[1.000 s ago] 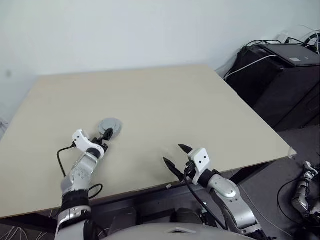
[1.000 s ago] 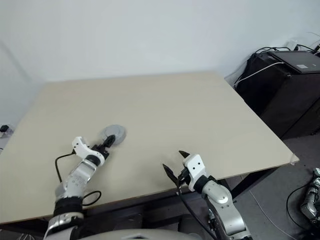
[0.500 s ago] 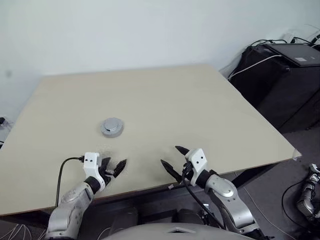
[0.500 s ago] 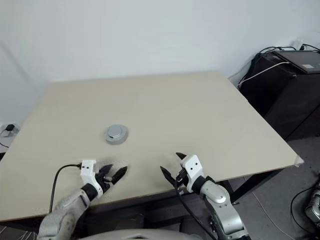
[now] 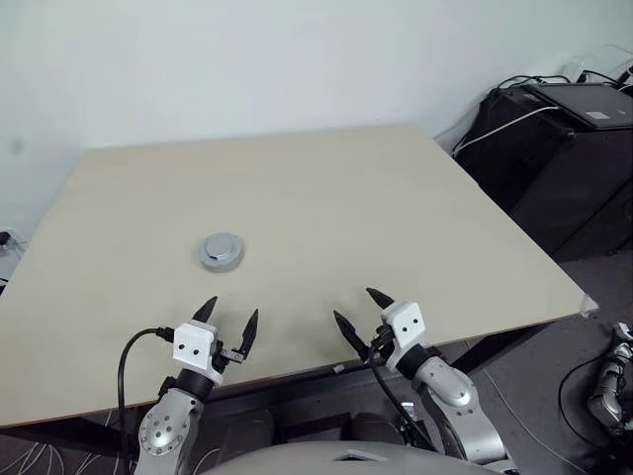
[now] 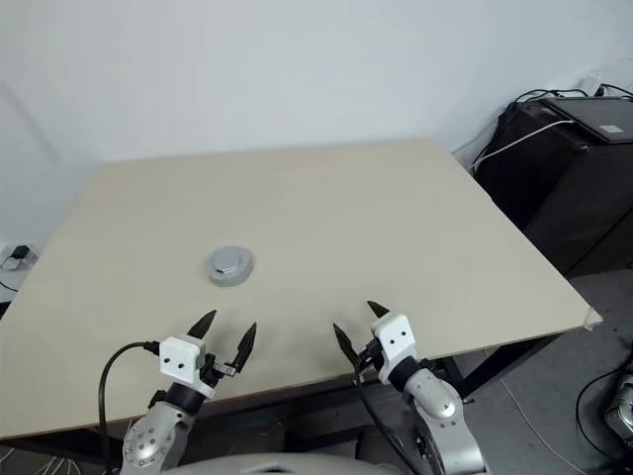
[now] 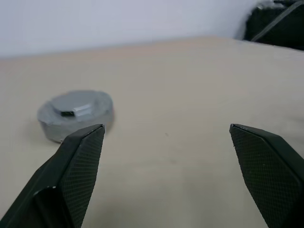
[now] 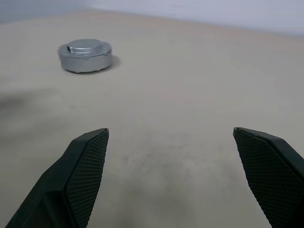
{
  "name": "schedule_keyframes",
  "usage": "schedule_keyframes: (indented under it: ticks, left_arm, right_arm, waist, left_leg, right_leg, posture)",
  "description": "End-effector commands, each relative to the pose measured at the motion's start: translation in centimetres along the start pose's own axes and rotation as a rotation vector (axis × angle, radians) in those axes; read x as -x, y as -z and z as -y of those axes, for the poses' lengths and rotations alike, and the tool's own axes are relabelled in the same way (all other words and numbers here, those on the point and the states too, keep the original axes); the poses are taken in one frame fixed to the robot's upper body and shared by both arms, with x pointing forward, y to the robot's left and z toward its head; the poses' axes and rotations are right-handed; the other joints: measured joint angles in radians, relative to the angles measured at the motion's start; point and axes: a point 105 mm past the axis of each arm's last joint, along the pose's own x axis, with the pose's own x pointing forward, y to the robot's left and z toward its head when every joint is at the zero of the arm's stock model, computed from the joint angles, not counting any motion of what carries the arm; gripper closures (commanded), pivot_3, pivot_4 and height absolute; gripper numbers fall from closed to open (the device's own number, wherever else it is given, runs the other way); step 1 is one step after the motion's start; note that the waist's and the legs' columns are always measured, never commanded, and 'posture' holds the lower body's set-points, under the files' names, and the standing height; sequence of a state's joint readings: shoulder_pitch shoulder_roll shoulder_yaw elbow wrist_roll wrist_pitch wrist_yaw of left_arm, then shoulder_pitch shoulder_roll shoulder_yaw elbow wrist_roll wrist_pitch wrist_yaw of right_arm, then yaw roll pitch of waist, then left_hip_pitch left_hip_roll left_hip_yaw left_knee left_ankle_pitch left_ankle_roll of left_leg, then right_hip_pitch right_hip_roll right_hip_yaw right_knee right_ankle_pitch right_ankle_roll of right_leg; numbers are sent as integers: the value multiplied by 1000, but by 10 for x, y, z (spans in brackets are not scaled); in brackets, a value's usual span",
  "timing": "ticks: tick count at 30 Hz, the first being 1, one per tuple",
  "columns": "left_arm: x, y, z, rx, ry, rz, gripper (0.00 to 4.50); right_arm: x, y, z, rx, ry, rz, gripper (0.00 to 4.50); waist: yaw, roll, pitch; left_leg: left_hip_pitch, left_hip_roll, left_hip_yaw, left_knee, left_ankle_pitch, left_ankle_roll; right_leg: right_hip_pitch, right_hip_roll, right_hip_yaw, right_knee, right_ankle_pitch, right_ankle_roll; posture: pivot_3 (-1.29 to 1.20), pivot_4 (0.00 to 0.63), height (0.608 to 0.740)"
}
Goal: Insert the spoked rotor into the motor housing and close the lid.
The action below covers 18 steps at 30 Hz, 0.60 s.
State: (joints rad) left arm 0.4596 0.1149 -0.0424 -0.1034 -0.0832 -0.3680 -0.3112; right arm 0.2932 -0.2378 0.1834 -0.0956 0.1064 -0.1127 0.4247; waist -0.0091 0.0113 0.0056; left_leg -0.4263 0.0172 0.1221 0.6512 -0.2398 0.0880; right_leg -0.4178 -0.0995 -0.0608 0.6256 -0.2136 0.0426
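The lid [image 5: 220, 250], a silvery-grey round puck with a raised centre, lies flat on the left half of the beige table [image 5: 346, 188]. It also shows in the wrist views, lid [image 7: 76, 111] and lid [image 8: 85, 54]. The spoked rotor and the motor housing are hidden. My left gripper [image 5: 231, 308] hovers open and empty near the table's front edge, a good way short of the lid. My right gripper [image 5: 354, 304] stands open and empty beside it, also at the front edge. Both point out over the table, with bare tabletop between their fingers.
A black cabinet [image 5: 564, 148] with cables on top stands off the table's right side. The table's right corner [image 5: 579, 302] juts toward it. A pale wall runs behind the table.
My left gripper has moved away from the lid, drawn back to the front edge and rolled level, still open. The lid stays put. The right gripper has hardly moved.
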Motion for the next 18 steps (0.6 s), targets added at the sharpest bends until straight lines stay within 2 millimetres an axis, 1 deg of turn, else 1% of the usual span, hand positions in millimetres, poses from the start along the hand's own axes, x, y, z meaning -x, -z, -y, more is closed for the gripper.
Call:
schedule_keyframes:
  ticks: [1, 6, 18]
  left_arm:
    - [-2, -11, -2, -14, -48, 77, 41]
    - [-4, -13, 2, -12, -31, 97, 41]
    - [-6, -8, 7, 0, 7, 88, 41]
  right_arm:
    - [-2, -23, 2, 31, 14, 95, 0]
    - [-2, -29, 5, 37, 13, 110, 0]
    - [2, -26, 3, 31, 25, 95, 0]
  waist:
    - [-1, 0, 0]
    - [-1, 0, 0]
    - [-1, -1, 1]
  left_leg:
    - [0, 0, 0, 0, 0, 0]
    - [0, 1, 0, 0, 0, 0]
    - [0, 1, 0, 1, 0, 0]
  right_leg:
    - [0, 0, 0, 0, 0, 0]
    - [0, 0, -2, 0, 0, 0]
    - [1, 0, -5, 0, 0, 0]
  posture:
    - [0, 0, 740]
    - [0, 0, 740]
    - [0, 0, 740]
